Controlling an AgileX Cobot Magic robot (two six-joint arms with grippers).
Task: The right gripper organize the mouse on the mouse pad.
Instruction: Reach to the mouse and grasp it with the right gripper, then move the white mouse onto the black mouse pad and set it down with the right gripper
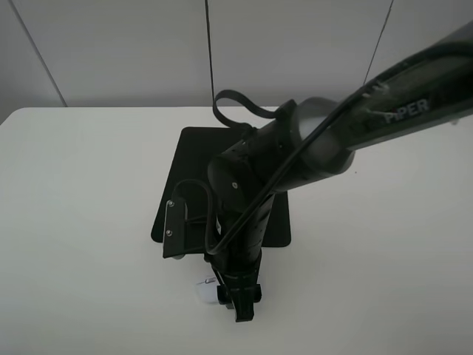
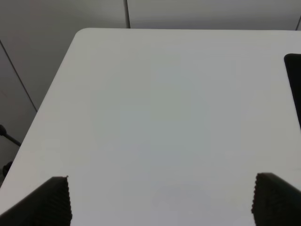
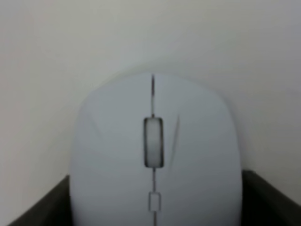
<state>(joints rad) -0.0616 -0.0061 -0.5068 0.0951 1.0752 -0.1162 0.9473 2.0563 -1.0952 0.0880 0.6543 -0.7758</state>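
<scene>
The white mouse (image 1: 202, 291) is just in front of the black mouse pad (image 1: 194, 166), off the pad and mostly hidden under my right gripper (image 1: 238, 302). The right arm reaches across the pad from the right. In the right wrist view the mouse (image 3: 155, 155) fills the space between the two dark fingers (image 3: 40, 207), which press on its sides. I cannot tell whether it rests on the table or is lifted. My left gripper (image 2: 160, 202) is open and empty above bare table, and is out of the exterior high view.
The white table (image 1: 81, 222) spreads to the left and right of the pad. A corner of the pad (image 2: 294, 84) shows at the edge of the left wrist view. A looped black cable (image 1: 235, 103) hangs on the right arm.
</scene>
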